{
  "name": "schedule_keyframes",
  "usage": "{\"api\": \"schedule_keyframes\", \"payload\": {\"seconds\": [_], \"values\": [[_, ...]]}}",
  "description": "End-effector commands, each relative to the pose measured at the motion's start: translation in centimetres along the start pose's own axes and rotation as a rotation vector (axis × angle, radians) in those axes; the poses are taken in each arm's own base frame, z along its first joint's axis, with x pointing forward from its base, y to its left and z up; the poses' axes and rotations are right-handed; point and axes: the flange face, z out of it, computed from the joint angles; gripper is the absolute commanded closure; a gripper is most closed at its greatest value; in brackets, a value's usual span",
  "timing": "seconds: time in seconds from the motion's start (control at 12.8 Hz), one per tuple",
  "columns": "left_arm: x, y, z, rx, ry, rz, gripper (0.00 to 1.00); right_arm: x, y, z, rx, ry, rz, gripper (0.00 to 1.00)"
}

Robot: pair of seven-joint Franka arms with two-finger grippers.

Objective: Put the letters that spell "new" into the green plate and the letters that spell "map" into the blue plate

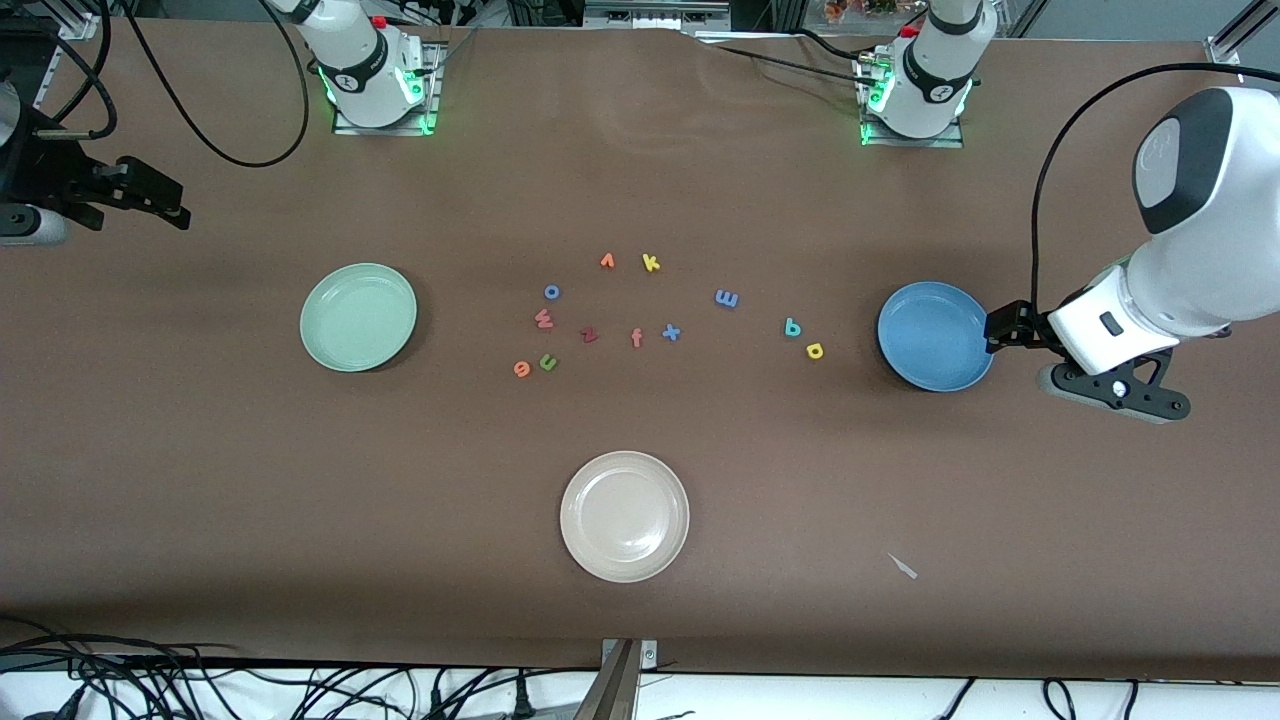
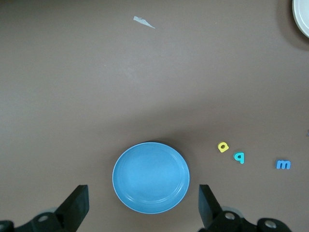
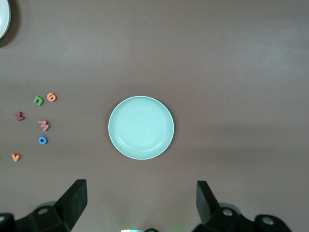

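Letters (image 1: 545, 319) on table, between plates

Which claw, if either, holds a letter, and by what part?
Neither. The left claw hangs open by the blue plate, the right claw open near the green plate.

A robotics lab: two bench-mounted arms (image 1: 375, 70), trailing cables (image 1: 200, 690).

Three plates sit on the table (image 1: 200, 480): one green plate (image 1: 358, 316), one blue plate (image 1: 935, 335), one cream plate (image 1: 624, 515). Twelve small foam letters lie scattered between the green and blue ones. One pale scrap (image 1: 903, 566) lies alone. Two robot arms, one pincer apiece.
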Motion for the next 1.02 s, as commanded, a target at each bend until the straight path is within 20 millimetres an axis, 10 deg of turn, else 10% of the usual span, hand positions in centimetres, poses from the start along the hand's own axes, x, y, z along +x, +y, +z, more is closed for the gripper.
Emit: {"api": "schedule_keyframes", "payload": {"seconds": [0.0, 0.94], "values": [[-0.6, 0.0, -0.3, -0.030, 0.000, 0.013, 0.00, -0.3, 0.0, -0.3, 0.015, -0.003, -0.013, 0.00], [0.0, 1.8, 0.9, -0.037, -0.021, 0.022, 0.00, -0.3, 0.0, -0.2, 0.015, -0.005, -0.016, 0.00]]}}
